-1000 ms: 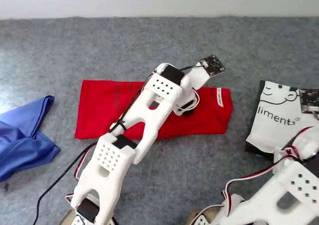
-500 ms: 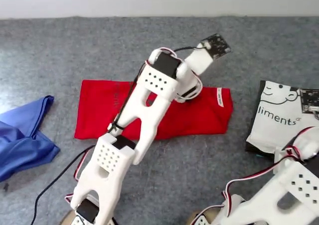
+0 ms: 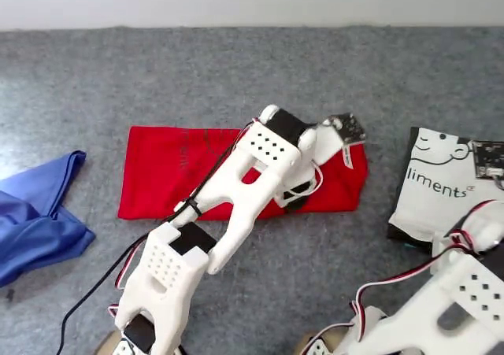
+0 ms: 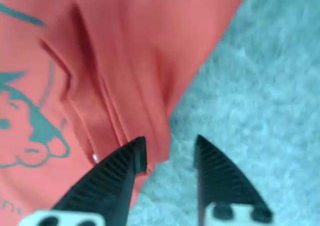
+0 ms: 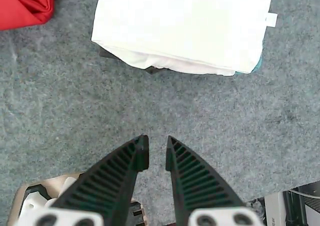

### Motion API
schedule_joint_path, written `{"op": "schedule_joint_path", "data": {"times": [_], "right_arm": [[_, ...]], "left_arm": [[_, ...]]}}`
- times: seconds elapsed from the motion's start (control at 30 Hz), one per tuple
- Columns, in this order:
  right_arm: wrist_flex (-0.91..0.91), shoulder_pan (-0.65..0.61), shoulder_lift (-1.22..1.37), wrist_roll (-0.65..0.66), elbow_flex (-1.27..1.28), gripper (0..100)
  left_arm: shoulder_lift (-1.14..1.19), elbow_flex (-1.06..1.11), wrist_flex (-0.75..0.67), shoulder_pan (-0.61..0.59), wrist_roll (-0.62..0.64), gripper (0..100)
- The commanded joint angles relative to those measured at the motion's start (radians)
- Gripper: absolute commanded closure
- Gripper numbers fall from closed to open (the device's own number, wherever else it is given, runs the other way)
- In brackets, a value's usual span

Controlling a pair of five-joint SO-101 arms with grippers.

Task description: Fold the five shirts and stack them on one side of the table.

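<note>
A red shirt (image 3: pixel 173 172), folded into a long strip, lies mid-table. The left arm stretches across it, and my left gripper (image 3: pixel 297 199) hangs over the strip's near edge toward its right end. In the left wrist view that gripper (image 4: pixel 169 148) is open, one finger on the red shirt (image 4: pixel 100 60)'s folded edge, the other over bare table. A crumpled blue shirt (image 3: pixel 35 213) lies at the far left. A folded stack topped by a white shirt (image 3: pixel 441 183) sits at the right. My right gripper (image 5: pixel 156 148) hovers near the white shirt (image 5: pixel 185 25), its fingers nearly together and holding nothing.
The grey carpet-like table top (image 3: pixel 236 72) has bare room behind the red strip and in front of it. The right arm (image 3: pixel 465 288) fills the near right corner. A corner of the red shirt (image 5: pixel 25 5) lies beside the stack.
The left arm's wrist rose over the strip's far edge, then came down toward the near edge, a little further right. The right arm has not moved.
</note>
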Motion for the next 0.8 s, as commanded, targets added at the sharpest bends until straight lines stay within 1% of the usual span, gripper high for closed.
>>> {"op": "schedule_joint_path", "data": {"times": [0.0,0.1,0.2,0.33,0.47,0.6,0.77], "right_arm": [[0.038,0.010,-0.024,0.003,-0.003,91.9],[0.038,0.010,-0.024,0.003,-0.003,91.9],[0.038,0.010,-0.024,0.003,-0.003,91.9],[0.038,0.010,-0.024,0.003,-0.003,91.9],[0.038,0.010,-0.024,0.006,-0.003,91.9],[0.038,0.010,-0.024,0.005,-0.003,91.9],[0.038,0.010,-0.024,0.005,-0.003,91.9]], "left_arm": [[0.035,-0.012,-0.034,-0.075,-0.043,90],[0.110,-0.064,-0.061,-0.141,-0.063,90],[0.193,-0.163,-0.058,-0.181,-0.069,90],[0.293,-0.338,-0.049,-0.195,-0.066,90],[0.345,-0.536,0.032,-0.173,-0.061,90],[0.305,-0.538,0.031,-0.144,-0.060,90],[0.199,-0.423,0.031,-0.117,-0.060,90]]}}
